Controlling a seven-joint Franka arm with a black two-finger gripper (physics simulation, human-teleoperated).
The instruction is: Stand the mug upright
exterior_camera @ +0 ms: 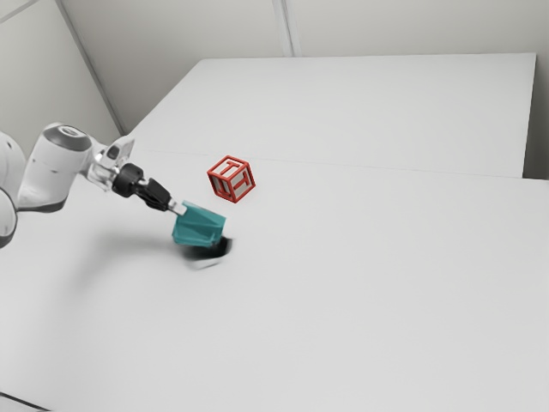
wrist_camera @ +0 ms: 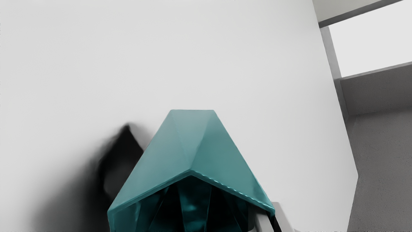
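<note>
- Walls (exterior_camera: 163, 34), pale grey, plain; a vertical trim strip (exterior_camera: 286, 30) is seen behind the table, beyond the mug (exterior_camera: 199, 225).
- Table (exterior_camera: 360, 283), white, smooth; the mug is found over its surface, with a dark shadow (exterior_camera: 220, 247) cast beneath.
- Seam, one, thin; drawn across the white expanse on the far side of the mug.
- Gripper (exterior_camera: 178, 209), black, two-fingered, pale at the tips; closed on the mug's wall at the rim. One finger (wrist_camera: 263, 221) is placed inside the mouth, the other (wrist_camera: 283, 212) outside, the wall pinched between.
- Mug, one, teal, faceted; held tipped over, not upright, its open mouth turned toward the gripper and its base pointed away. Whether the table is touched by it cannot be told.
- Arm (exterior_camera: 60, 167), white with grey joints; extended to the mug from the exterior view's left.
- Block (exterior_camera: 231, 179), cube, red-edged with red lettering on paler faces; set near the mug, apart from it, farther from the exterior camera.
- Bright panel (wrist_camera: 373, 42), framed in grey; seen in the wrist view past the table's edge, well apart from the mug.
- Grey surface (wrist_camera: 383, 154), dark, speckled; seen next to that panel, likewise past the edge.
</note>
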